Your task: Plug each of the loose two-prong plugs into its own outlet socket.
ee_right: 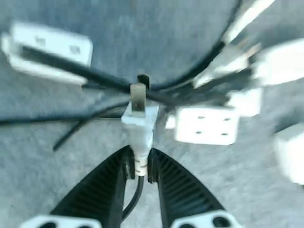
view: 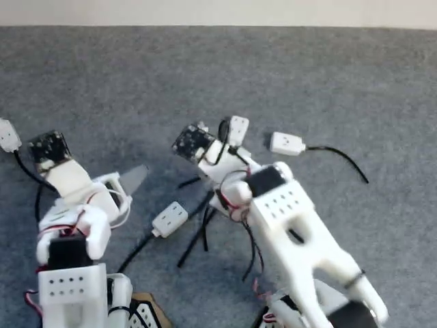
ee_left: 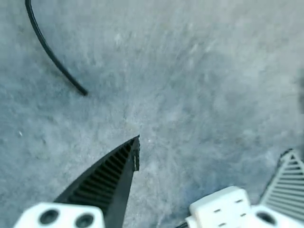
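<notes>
Nearest item: right gripper point(ee_right: 139, 159), fingers closed tight on the rear of a white two-prong plug point(ee_right: 139, 126), with the black cord point(ee_right: 134, 197) trailing back between the fingers above the grey carpet point(ee_right: 57, 156). Plug: long axis straight out from the gripper, prongs point(ee_right: 137, 97) leading. Just beside the plug, off the line of its prongs: near outlet socket point(ee_right: 205, 124), white, slotted face turned toward the wrist camera rather than toward the prongs. Directly ahead of the plug: a tangle of black cables point(ee_right: 71, 71) crossing at the prong tips; whether they touch cannot be told. Beyond the plug and the cables: far outlet socket point(ee_right: 47, 45), white, lying off to the left of the plug's line. Well apart from the plug: left gripper point(ee_left: 213, 149), fingers spread wide and holding nothing, over bare carpet with a further outlet socket point(ee_left: 223, 206) close by it. Judgement: the right arm is the nearer one and carries the plug. The coming move calls for swinging the prongs sideways and tilting them until the plug's long axis meets the near socket's face square, clear of the cables.
</notes>
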Available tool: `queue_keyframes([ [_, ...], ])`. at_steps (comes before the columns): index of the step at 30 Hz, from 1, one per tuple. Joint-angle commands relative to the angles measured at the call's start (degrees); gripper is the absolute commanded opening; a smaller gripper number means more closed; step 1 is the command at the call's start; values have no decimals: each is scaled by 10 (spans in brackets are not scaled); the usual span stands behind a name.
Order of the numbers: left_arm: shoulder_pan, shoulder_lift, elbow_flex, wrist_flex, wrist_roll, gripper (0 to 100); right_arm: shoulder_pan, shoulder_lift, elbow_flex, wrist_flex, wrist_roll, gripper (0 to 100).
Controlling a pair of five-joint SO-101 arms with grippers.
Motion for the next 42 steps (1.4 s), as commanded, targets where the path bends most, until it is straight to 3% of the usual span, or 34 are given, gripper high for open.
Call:
queue_keyframes([
  [1, -5, 35, -122, 50, 3, 425, -45, -92, -3, -5, -28, 5],
  [6, -6, 196, -291, 124, 3, 425, -104, -135, 10, -45, -62, 5],
  [10, -6, 308, -385, 150, 4, 425, -149, -141, 109, -149, -65, 5],
  [13, -5, 322, -420, 150, 2, 428, -162, -138, 199, -240, -93, 5],
  [17, 20, 289, -420, 155, -11, 428, -136, -144, 220, -262, -139, 5],
  [22, 83, 191, -292, 161, -24, 428, -121, -144, 218, -261, -178, 5],
  [27, 120, 34, -104, 84, -23, 428, -121, -144, 228, -262, -229, 5],
  [31, 123, -62, -23, 67, -21, 426, -121, -143, 235, -273, -235, 5],
  [42, 148, -88, 89, 22, -18, 425, -122, -143, 229, -253, -234, 5],
])
